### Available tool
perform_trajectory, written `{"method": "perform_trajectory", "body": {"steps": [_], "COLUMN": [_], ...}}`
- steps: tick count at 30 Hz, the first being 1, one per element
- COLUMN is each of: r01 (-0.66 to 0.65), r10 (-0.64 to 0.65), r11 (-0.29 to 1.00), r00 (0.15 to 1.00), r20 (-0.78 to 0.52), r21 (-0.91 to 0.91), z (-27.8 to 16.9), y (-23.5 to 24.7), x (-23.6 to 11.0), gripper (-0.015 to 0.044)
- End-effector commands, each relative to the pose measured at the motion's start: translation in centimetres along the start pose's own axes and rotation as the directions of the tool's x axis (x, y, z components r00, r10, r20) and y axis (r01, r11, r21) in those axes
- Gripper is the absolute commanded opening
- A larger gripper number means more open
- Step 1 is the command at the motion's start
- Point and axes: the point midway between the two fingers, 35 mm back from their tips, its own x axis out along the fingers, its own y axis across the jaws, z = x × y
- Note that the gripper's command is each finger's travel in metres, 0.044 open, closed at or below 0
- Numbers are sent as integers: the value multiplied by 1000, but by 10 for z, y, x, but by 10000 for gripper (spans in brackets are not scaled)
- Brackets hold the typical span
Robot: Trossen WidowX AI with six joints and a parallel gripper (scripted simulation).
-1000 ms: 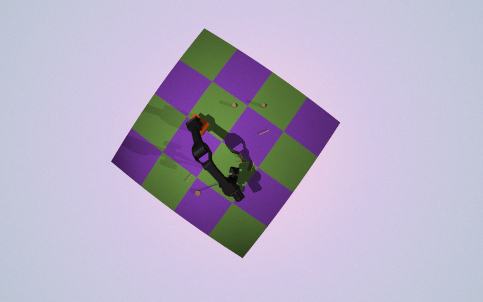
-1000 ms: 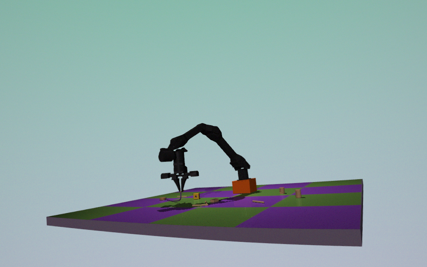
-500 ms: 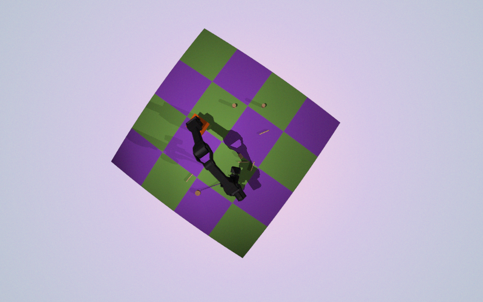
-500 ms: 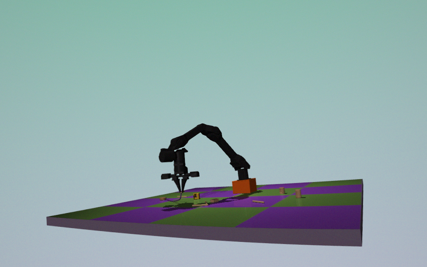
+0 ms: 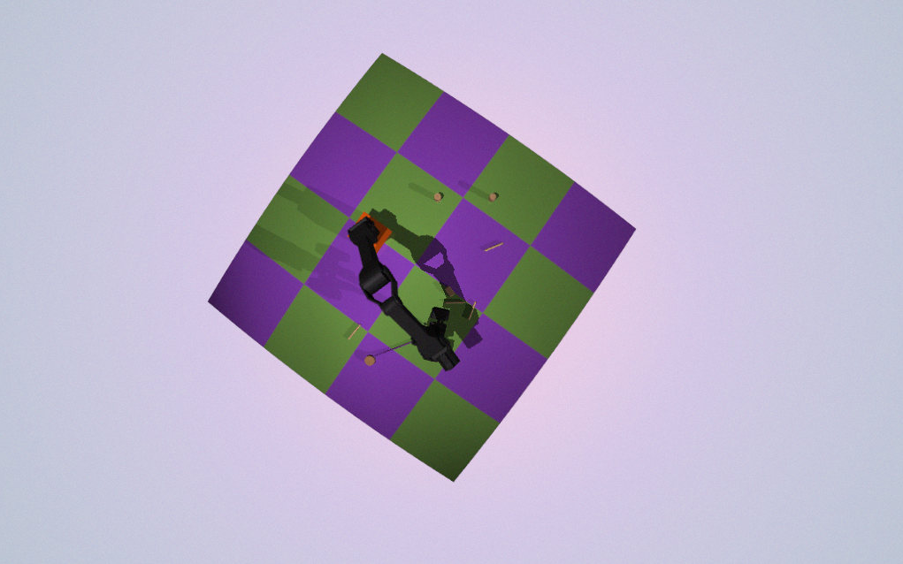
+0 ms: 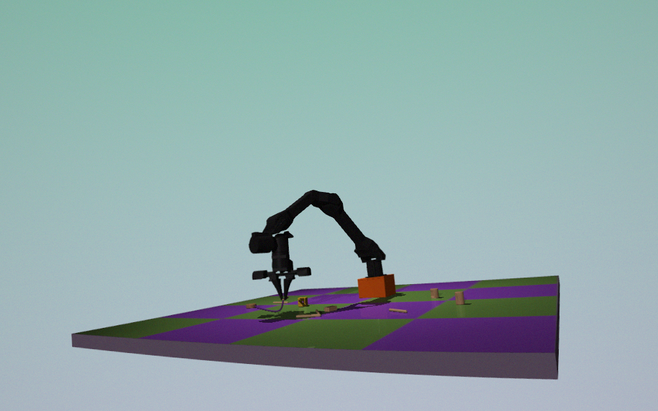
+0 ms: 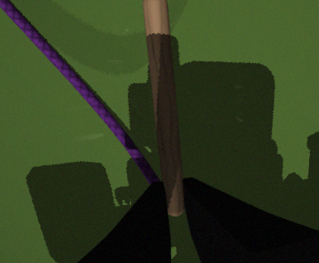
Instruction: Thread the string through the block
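While the claw [image 6: 281, 296] hangs above the checkered worktop [image 6: 423, 337], its fingers are pinched nearly shut on one end of the stick [image 7: 163, 105], which juts out ahead over a green square. And look, the purple string [image 7: 67, 72] trails off to the side; in the exterior view it sags to the button [image 6: 251, 305]. Just beyond sits the block [image 6: 303, 301], on the worktop, near the claw but apart from it.
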Motion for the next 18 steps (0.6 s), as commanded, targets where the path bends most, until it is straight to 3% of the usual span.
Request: {"method": "perform_trajectory", "body": {"steps": [1,18], "r01": [7,8], "r10": [-7,-8], "r11": [1000,1000], "r00": [1000,1000], "r20": [-2,-2], "r21": [5,5], "z": [1,9], "y": [-4,-18], "x": [4,18], "gripper": [0,0]}}
